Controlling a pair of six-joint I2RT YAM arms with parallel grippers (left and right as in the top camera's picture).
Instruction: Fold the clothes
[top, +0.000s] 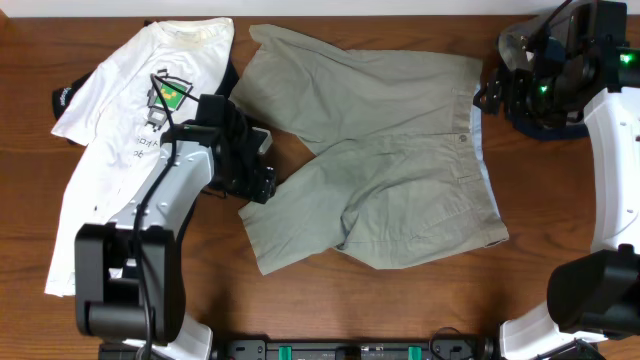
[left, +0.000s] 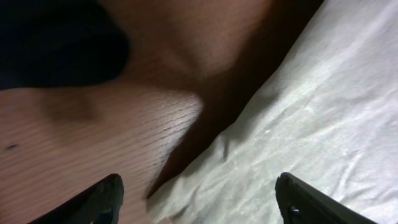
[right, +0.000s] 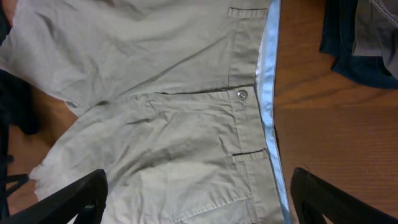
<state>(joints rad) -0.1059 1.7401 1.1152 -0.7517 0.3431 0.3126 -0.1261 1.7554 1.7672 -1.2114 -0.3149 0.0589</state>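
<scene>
Overhead view. A pair of khaki shorts (top: 390, 150) lies flat on the middle of the wooden table (top: 560, 210), waistband to the right and both legs spread to the left. A white T-shirt (top: 120, 140) with a printed graphic lies at the left, well apart from the waistband but close to the far leg. A dark garment (top: 66, 97) shows from under its far edge. The left gripper (top: 262, 185) sits low at the left hem of the near leg. The right gripper (top: 488, 92) hangs by the far right end of the waistband, beside a dark blue garment (top: 530, 122).

Left wrist view. The left gripper (left: 199, 186) has its fingers (left: 102, 199) spread wide, the edge of the shorts (left: 298, 124) and bare table (left: 93, 137) lying between them; nothing is gripped. The dark blur (left: 56, 37) at the upper left may be the dark garment, though focus is too poor to be sure.

Right wrist view. The right gripper (right: 199, 173) is raised above the shorts (right: 155, 143), its fingers (right: 74, 199) fully parted and empty. The waist button (right: 242, 94) and pale blue waistband lining (right: 268, 93) are visible, with the dark blue garment (right: 348, 43) to the far right.
</scene>
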